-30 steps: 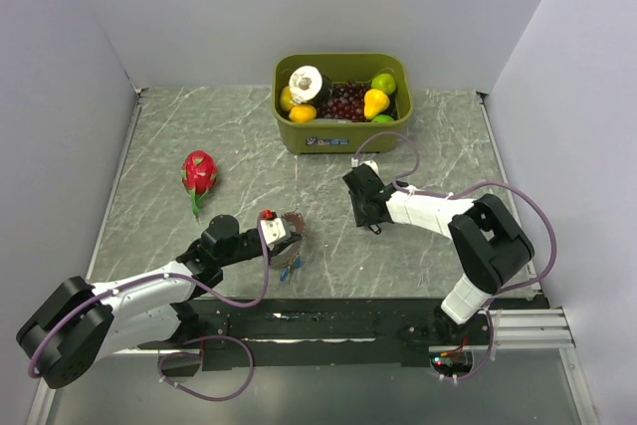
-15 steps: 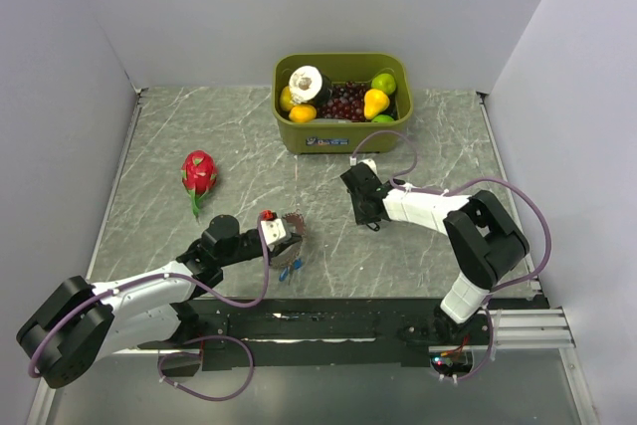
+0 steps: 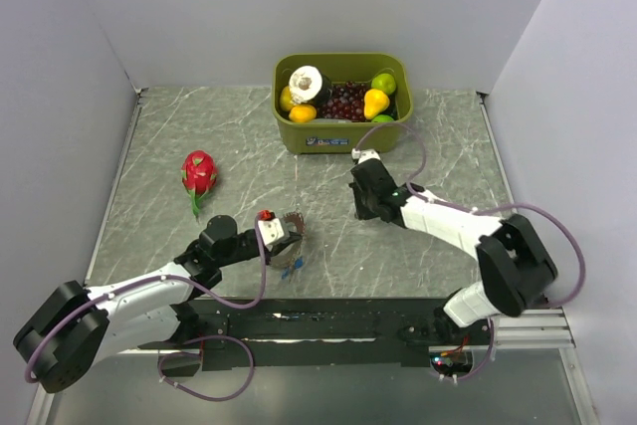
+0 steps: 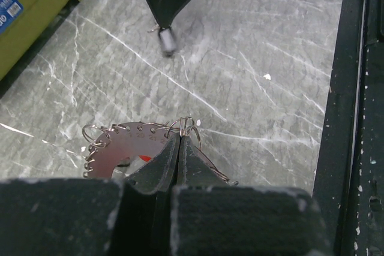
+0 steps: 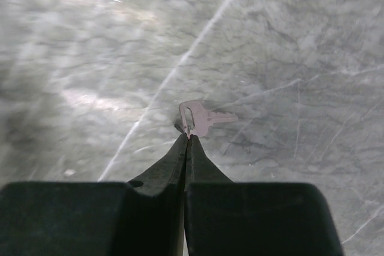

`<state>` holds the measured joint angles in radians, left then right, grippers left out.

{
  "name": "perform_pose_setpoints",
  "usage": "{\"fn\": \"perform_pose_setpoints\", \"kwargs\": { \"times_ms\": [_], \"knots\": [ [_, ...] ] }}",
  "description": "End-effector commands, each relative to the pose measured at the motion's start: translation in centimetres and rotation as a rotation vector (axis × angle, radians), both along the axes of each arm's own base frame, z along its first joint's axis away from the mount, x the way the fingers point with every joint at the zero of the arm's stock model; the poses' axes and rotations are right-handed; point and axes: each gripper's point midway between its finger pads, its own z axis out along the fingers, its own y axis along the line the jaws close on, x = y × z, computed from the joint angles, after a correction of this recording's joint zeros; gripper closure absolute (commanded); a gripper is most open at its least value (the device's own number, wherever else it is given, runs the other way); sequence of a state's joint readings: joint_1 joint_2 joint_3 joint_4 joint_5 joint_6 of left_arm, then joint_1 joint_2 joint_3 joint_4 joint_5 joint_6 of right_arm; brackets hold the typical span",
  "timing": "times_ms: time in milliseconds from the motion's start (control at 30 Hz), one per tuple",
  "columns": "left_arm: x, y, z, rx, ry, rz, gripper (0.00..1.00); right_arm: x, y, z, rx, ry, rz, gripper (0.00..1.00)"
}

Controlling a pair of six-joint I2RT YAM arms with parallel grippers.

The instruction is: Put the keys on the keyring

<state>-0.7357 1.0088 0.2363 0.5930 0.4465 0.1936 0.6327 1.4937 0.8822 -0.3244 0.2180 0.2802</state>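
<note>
My left gripper (image 3: 284,234) is shut on the keyring (image 4: 117,148), a flat dark metal ring with small wire loops along its rim, and holds it near the table's front middle. The ring shows in the top view (image 3: 296,223). A red tag (image 3: 267,215) and a blue tag (image 3: 290,269) hang at the ring. My right gripper (image 5: 188,138) is shut on the head of a small silver key (image 5: 202,118). It hangs over the marble, behind and to the right of the ring. This gripper also shows in the top view (image 3: 362,210) and the left wrist view (image 4: 165,25).
A green bin (image 3: 341,136) of toy fruit stands at the back middle. A red dragon fruit (image 3: 199,173) lies at the left. A black rail (image 4: 354,88) runs along the table's front edge.
My right arm has swung, its elbow moving to the right, and its gripper has shifted slightly back with the key. The left arm and the keyring have stayed still.
</note>
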Motion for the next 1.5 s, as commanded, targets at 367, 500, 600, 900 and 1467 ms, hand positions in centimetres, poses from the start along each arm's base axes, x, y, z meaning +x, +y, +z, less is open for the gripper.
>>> {"fn": "perform_pose_setpoints", "kwargs": {
  "times_ms": [367, 500, 600, 900, 1467],
  "knots": [
    [0.0, -0.8, 4.5, -0.129, -0.088, -0.020, 0.99, -5.7, 7.3, 8.1, 0.430, -0.271, 0.625, 1.00],
    [-0.1, -0.9, 4.6, -0.131, -0.087, -0.026, 0.99, -7.7, 8.8, 9.8, 0.526, -0.285, 0.752, 1.00],
    [-0.1, -1.0, 4.6, -0.130, -0.086, -0.031, 0.99, -8.7, 9.2, 10.6, 0.565, -0.283, 0.806, 1.00],
    [0.0, -1.2, 4.8, -0.127, -0.093, -0.041, 0.99, -9.0, 9.3, 11.3, 0.552, -0.293, 0.853, 1.00],
    [0.2, -1.0, 4.8, -0.105, -0.089, -0.028, 0.99, -10.1, 9.7, 10.7, 0.520, -0.215, 0.921, 1.00]
  ]
}}
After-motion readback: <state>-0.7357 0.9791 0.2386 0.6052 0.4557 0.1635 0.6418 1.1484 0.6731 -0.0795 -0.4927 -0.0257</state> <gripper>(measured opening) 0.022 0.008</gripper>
